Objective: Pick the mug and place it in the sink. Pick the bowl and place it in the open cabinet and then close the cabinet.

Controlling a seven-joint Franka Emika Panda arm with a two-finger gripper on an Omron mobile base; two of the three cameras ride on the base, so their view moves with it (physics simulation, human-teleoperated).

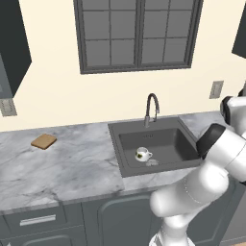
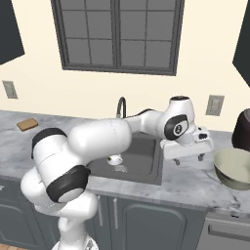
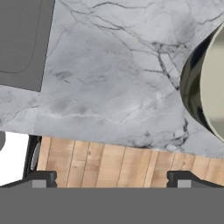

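The small white mug point(image 1: 142, 154) stands on the floor of the dark grey sink point(image 1: 178, 144), near its front left; in the right base view the mug point(image 2: 115, 159) peeks out from behind my arm. The wide cream bowl point(image 2: 233, 168) sits upright on the marble counter to the right of the sink point(image 2: 146, 156). My gripper point(image 2: 188, 159) hovers open over the counter between basin and bowl, holding nothing. In the hand view the gripper point(image 3: 111, 180) looks down at the counter's front edge, with the bowl point(image 3: 210, 87) at the right. A dark wall cabinet point(image 1: 13, 43) hangs upper left.
A gooseneck faucet point(image 1: 152, 108) rises behind the basin. A small brown block point(image 1: 43, 141) lies on the left counter. A dark rounded appliance point(image 2: 242, 129) stands behind the bowl. Wall outlets point(image 2: 215, 105) flank the window. Wooden floor point(image 3: 109, 162) lies below the counter edge.
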